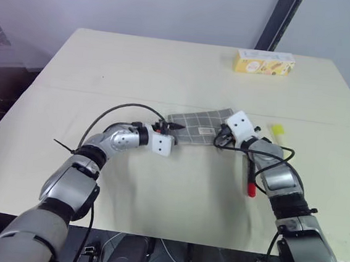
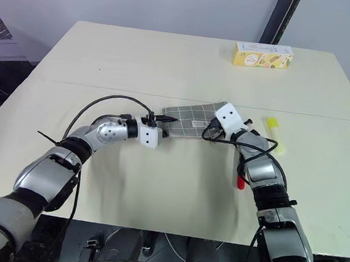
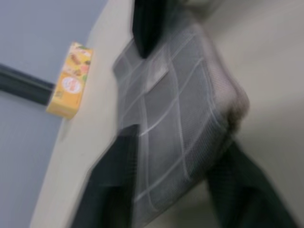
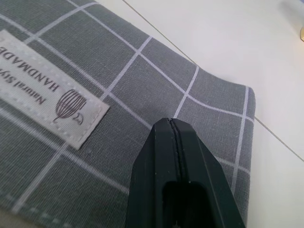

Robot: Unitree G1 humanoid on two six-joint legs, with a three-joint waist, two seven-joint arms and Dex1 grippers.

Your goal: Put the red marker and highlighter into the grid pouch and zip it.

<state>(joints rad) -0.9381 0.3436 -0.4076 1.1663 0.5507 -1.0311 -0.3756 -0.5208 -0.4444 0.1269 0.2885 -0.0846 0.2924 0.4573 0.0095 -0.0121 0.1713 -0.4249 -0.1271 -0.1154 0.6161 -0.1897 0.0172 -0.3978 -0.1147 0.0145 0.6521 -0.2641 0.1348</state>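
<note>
The grey grid pouch [image 1: 200,122] lies flat in the middle of the table, white label up. My left gripper [image 1: 174,127] is at its left end, and in the left wrist view the fingers [image 3: 114,190] close on that end with the fabric bunched between them. My right gripper [image 4: 171,121] is shut, its tip resting on the pouch's [image 4: 95,61] right end near the label. The red marker [image 1: 251,188] lies on the table beside my right forearm, partly hidden by it. The pale-yellow highlighter [image 1: 277,130] lies just right of my right gripper.
A yellow printed carton [image 1: 263,63] stands at the table's far right edge. The cream table [image 1: 137,71] has bare room behind the pouch and towards its left side. A black cable loops over my left forearm.
</note>
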